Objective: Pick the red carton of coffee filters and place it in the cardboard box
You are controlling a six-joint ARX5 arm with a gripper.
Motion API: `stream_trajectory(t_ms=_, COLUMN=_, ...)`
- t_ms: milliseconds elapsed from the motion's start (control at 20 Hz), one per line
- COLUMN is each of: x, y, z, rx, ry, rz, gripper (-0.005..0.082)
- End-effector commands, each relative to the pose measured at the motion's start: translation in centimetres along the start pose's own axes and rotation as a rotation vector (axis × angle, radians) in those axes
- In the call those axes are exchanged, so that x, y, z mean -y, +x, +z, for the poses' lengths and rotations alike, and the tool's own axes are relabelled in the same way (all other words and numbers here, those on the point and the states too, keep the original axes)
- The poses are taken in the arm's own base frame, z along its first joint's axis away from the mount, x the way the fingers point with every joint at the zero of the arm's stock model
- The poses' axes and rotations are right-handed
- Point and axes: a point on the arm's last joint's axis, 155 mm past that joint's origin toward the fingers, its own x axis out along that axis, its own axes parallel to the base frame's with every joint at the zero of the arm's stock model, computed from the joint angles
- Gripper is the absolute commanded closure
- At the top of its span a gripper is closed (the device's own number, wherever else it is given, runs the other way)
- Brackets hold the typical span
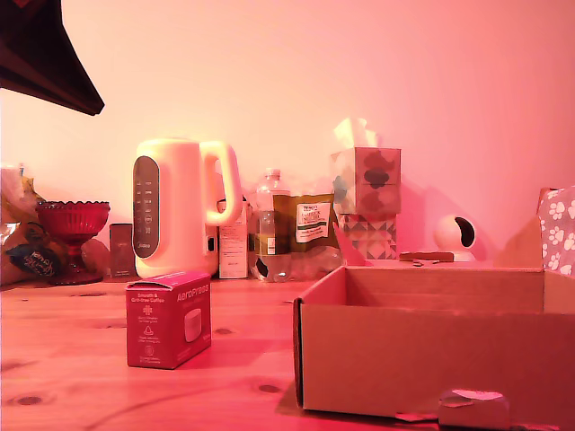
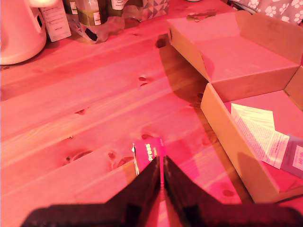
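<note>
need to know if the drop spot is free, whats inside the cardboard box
In the wrist view the cardboard box holds a folded white paper sheet and a greyish leaflet on its floor. The rest lies beyond the frame edge, so it cannot be seen.

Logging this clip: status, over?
End effector shut, empty, above the carton. Carton upright on the table, outside the box. Nothing between carton and box.

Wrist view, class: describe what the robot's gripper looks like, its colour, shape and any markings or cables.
The gripper shows as two dark, nearly black fingers, broad near the camera and tapering to narrow tips. Their surfaces look plain and matte. No markings or cables show. The pink lighting tints everything.
</note>
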Motion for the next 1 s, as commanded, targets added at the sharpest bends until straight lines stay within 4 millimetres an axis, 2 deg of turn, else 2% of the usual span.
stream_trajectory(t_ms=0, x=0.0, y=0.1, z=-0.1, rx=0.011, ry=0.009, rz=0.0, gripper=0.0793)
stream_trajectory(t_ms=150, x=-0.7, y=0.5, z=-1.1, rx=0.031, ry=0.004, rz=0.03, gripper=0.0793)
stream_trajectory(t_ms=300, x=-0.9, y=0.4, z=-1.9, rx=0.149, ry=-0.038, rz=0.019, gripper=0.0793)
stream_trajectory(t_ms=400, x=-1.1, y=0.2, z=-3.5, rx=0.191, ry=-0.06, rz=0.015, gripper=0.0793)
stream_trajectory(t_ms=550, x=-1.3, y=0.7, z=-5.9, rx=0.122, ry=-0.061, rz=0.02, gripper=0.0792)
stream_trajectory(t_ms=600, x=-1.4, y=1.1, z=-6.2, rx=0.11, ry=-0.061, rz=0.022, gripper=0.0748)
stream_trajectory(t_ms=650, x=-1.3, y=1.3, z=-6.1, rx=0.111, ry=-0.06, rz=0.017, gripper=0.0608)
stream_trajectory(t_ms=750, x=-0.6, y=2.0, z=-5.8, rx=0.115, ry=-0.059, rz=-0.02, gripper=0.0207)
stream_trajectory(t_ms=800, x=-0.4, y=2.4, z=-5.7, rx=0.117, ry=-0.058, rz=-0.024, gripper=0.0112)
stream_trajectory(t_ms=950, x=-0.2, y=4.2, z=-5.2, rx=0.137, ry=-0.053, rz=-0.033, gripper=0.0109)
